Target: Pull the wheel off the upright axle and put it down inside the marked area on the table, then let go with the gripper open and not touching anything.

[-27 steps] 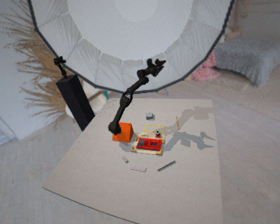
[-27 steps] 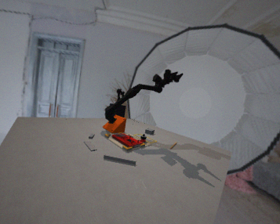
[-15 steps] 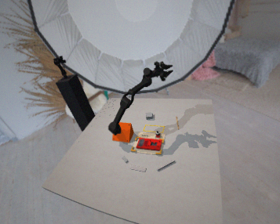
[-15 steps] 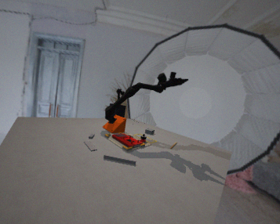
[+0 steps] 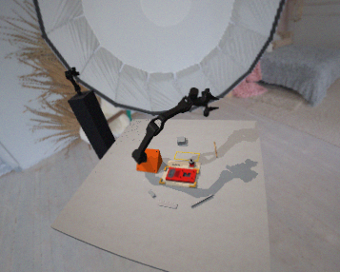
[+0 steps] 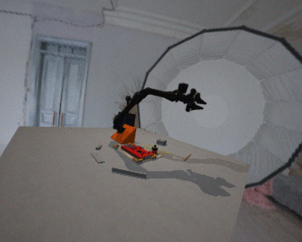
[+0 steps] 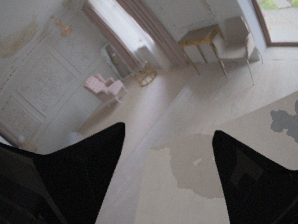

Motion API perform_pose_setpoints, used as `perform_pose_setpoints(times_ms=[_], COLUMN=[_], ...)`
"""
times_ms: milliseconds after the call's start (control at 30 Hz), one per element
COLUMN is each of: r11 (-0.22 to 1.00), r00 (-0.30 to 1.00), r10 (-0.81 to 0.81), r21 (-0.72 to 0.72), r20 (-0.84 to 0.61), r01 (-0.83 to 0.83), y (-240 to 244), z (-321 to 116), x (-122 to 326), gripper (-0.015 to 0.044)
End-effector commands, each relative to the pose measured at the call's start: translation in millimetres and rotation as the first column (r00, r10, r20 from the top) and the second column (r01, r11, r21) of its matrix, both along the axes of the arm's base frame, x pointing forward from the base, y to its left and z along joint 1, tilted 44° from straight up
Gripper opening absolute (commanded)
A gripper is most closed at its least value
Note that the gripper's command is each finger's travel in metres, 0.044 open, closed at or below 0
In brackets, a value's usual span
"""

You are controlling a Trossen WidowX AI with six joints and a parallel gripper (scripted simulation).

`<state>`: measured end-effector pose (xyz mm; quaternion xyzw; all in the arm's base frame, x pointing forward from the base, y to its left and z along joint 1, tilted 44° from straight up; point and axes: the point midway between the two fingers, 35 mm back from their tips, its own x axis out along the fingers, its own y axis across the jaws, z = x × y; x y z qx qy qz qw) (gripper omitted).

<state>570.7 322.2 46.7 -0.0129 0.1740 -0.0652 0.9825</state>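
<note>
A: Start at the left of the table (image 5: 108,223). What's there?

B: In the top view, the arm's orange base (image 5: 150,161) sits toward the far left corner. In front of it lie two small grey pieces: a little block (image 5: 151,193) and a pale flat strip (image 5: 168,204).

A: And moving right?

B: Next comes a red board (image 5: 181,175), just beside the orange base and roughly mid-table. The wheel (image 5: 192,163) is a small dark thing still on its upright axle at the board's far right corner, too small to make out in detail. A yellow outline (image 5: 187,153), the marked area, lies on the table right behind it. A grey cube (image 5: 181,141) sits beyond that, nearer the far edge.

A: Anything further right?

B: A dark grey rod (image 5: 202,201) lies toward the near side, and a thin tan stick (image 5: 215,148) stands nearer the far edge. The arm's shadow falls across the right half.

A: Where is the claw?

B: The claw (image 6: 196,103) hangs high in the air, well above the table and well apart from the wheel. Its fingers are spread partway, with nothing between them; the wrist view shows only table and floor in the gap.
</note>
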Motion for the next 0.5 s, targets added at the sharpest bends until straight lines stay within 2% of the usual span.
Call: perform_pose_setpoints(times_ms=[0,233,467], r11=[0.957,0.804,0.548], r00=[0.957,0.811,0.571], r10=[-0.213,-0.454,-0.668], r21=[0.158,0.223,0.204], r20=[-0.195,-0.37,-0.478], r01=[0.245,0.552,0.811], y=[-66.8,-137.1,-202.0], z=[-26.5,-46.4,-51.7], x=[-12.8,-46.2,-93.7], gripper=[0.03,0.03,0.03])
